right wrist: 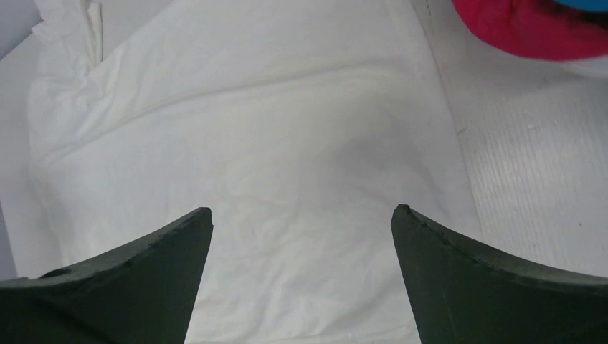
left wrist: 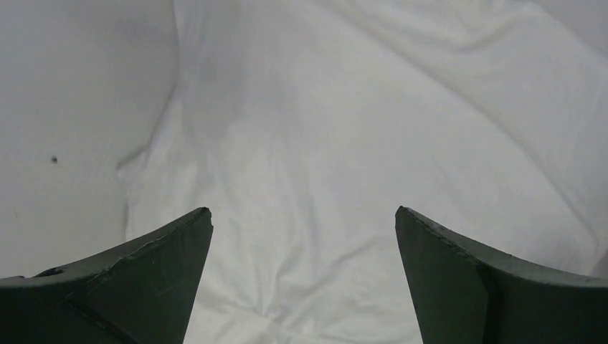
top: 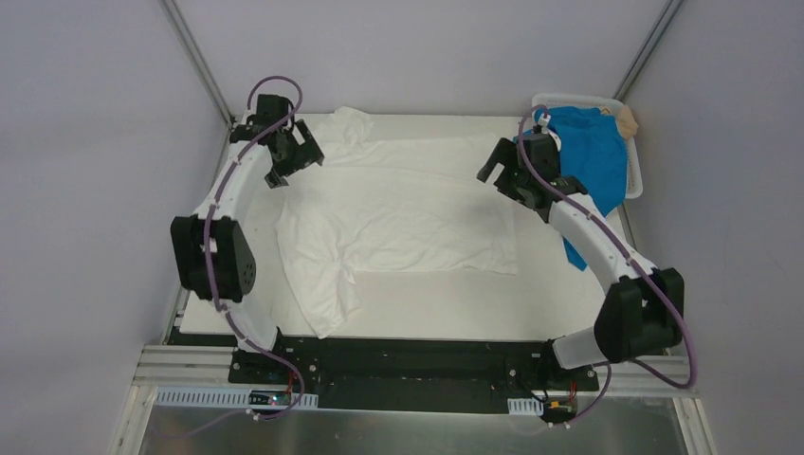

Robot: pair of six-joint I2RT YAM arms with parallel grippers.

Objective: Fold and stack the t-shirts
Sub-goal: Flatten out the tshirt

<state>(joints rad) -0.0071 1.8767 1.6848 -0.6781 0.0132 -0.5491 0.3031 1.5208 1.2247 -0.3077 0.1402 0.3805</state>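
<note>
A white t-shirt (top: 398,223) lies spread on the table, plain side up, no print showing; a sleeve hangs toward the front left. It fills the left wrist view (left wrist: 323,143) and the right wrist view (right wrist: 258,150). My left gripper (top: 296,156) is open and empty above the shirt's far left part. My right gripper (top: 502,169) is open and empty above the shirt's far right edge. A bright blue t-shirt (top: 593,156) drapes out of the basket at the back right. A magenta-pink t-shirt (right wrist: 538,29) shows at the top right of the right wrist view. A bit of tan cloth (top: 627,119) lies in the basket.
A white plastic slotted basket (top: 637,171) stands at the back right corner. The white table (top: 446,308) has a black front rail. Grey walls close in on the left, back and right.
</note>
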